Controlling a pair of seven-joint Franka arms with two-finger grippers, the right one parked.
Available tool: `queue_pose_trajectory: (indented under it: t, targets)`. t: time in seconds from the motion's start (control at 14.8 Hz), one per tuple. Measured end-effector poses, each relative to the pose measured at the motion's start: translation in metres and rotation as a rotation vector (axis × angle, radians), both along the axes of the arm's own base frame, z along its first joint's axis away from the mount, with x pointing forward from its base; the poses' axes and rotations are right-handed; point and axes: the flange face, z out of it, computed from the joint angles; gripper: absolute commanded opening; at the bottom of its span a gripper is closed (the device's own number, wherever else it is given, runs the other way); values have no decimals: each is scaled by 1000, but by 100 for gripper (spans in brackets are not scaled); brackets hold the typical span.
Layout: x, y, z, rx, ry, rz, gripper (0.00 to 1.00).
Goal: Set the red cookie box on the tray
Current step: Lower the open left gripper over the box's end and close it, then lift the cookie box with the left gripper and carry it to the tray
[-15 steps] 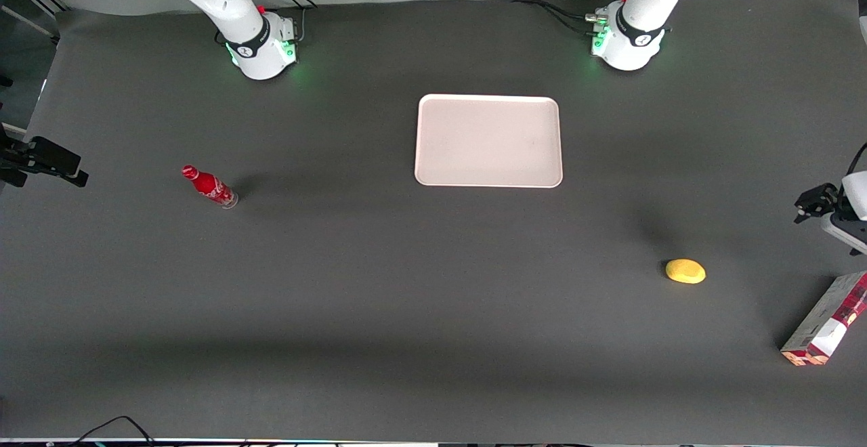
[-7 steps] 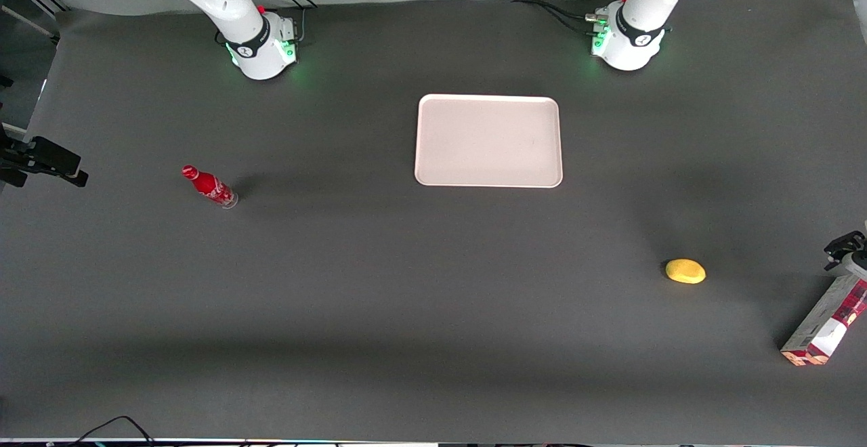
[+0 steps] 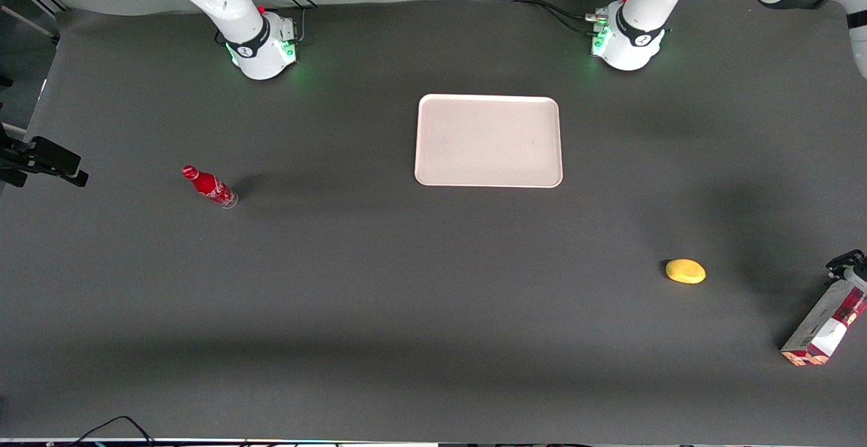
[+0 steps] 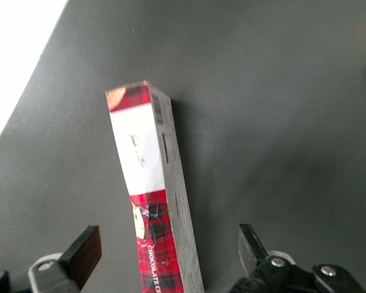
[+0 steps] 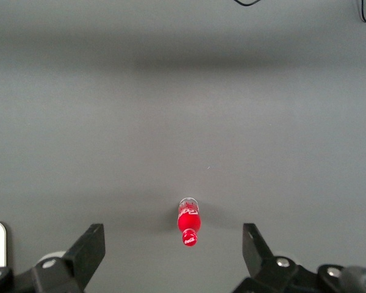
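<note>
The red cookie box lies on the dark table at the working arm's end, nearer the front camera than the tray and well apart from it. The gripper hangs over the box with its fingers wide open, one on each long side, not touching it.

I think the job now is to grab the box. The gripper should go straight down, stay square to the long sides, and squeeze near the middle so the box does not tip.

The tray has nothing in it. A yellow lemon sits near the box. A small red bottle stands toward the parked arm's end.
</note>
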Motion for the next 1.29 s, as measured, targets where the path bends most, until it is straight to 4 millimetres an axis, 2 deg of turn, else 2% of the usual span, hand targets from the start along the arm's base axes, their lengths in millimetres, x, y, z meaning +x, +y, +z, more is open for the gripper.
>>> queue_pose_trajectory:
  t: [0.2, 0.34, 0.75, 0.81, 1.02, 1.22, 1.29]
  targets:
    - [-5, 21, -35, 20, -5, 7, 100]
    - [-8, 27, -55, 23, 3, 11, 100]
    - [-5, 24, -69, 22, 3, 8, 99]
    - [-5, 24, -73, 26, -3, 8, 91]
    - [-5, 23, -87, 31, -6, 9, 55]
    - [-3, 22, -89, 22, -11, 28, 5]
    - [-2, 22, -88, 21, -14, 35, 0]
